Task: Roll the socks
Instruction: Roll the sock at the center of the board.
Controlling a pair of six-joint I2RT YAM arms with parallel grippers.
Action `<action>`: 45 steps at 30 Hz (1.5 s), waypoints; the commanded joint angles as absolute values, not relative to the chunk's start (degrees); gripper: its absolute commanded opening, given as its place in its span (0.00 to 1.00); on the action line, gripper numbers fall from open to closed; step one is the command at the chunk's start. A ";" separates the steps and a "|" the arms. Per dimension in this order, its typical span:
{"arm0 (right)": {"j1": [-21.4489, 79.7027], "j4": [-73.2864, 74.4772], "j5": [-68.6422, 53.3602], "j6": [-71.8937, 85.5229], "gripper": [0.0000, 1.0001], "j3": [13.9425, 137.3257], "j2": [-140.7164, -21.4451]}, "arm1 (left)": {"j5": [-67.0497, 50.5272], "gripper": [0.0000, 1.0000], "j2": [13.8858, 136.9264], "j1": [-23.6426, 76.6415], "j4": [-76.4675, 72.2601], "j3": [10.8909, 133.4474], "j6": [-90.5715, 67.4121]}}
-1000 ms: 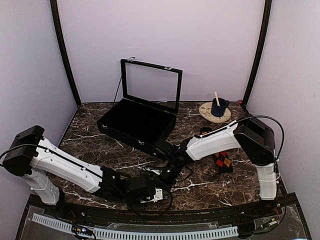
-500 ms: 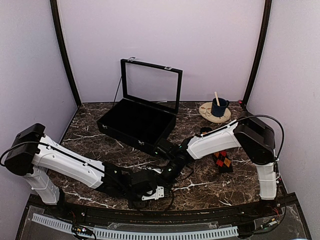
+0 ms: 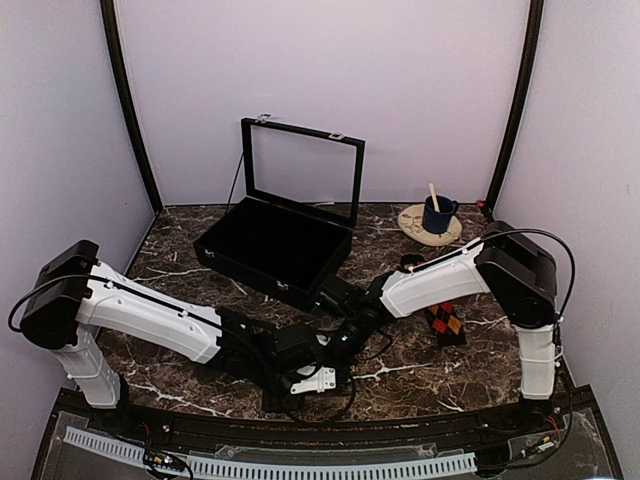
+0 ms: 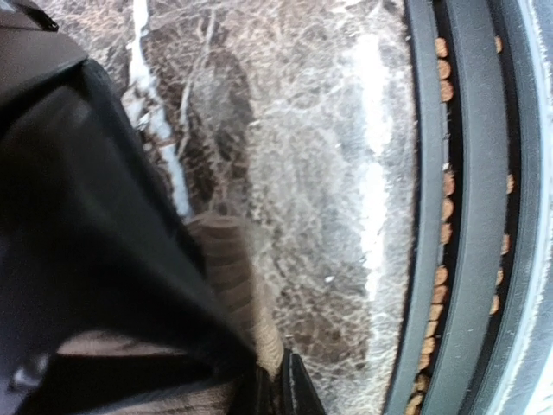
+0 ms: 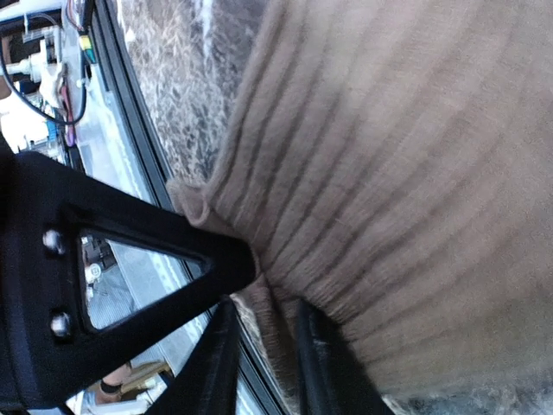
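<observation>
Far across my dark marble table point(image 3: 180, 265) sits a black box point(image 3: 270, 250), its framed lid point(image 3: 300, 170) standing open; to its right, a blue mug point(image 3: 437, 214) holding a stick point(image 3: 434, 195) rests on a round tan plate point(image 3: 411, 224)

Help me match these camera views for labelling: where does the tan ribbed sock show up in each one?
Top external: cannot be made out; the left arm and right arm meet over the front middle.
Left wrist: tan sock at lower centre-left, beside a dark finger.
Right wrist: tan sock fills the upper right.
Shared landmark: the black rail along the table's front edge.
</observation>
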State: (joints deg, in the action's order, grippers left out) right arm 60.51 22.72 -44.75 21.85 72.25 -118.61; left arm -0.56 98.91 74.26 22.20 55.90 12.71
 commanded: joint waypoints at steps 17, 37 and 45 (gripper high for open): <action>58.71 21.91 -37.51 22.32 0.29 62.04 -109.12 | -13.36 0.00 104.18 65.04 34.96 59.86 6.77; 58.62 15.84 -24.47 21.87 0.29 53.58 -99.83 | -35.05 0.00 107.11 53.87 37.73 63.72 1.60; 58.62 12.32 -16.20 21.97 0.29 49.20 -93.91 | -43.86 0.00 108.17 50.55 38.67 63.55 1.59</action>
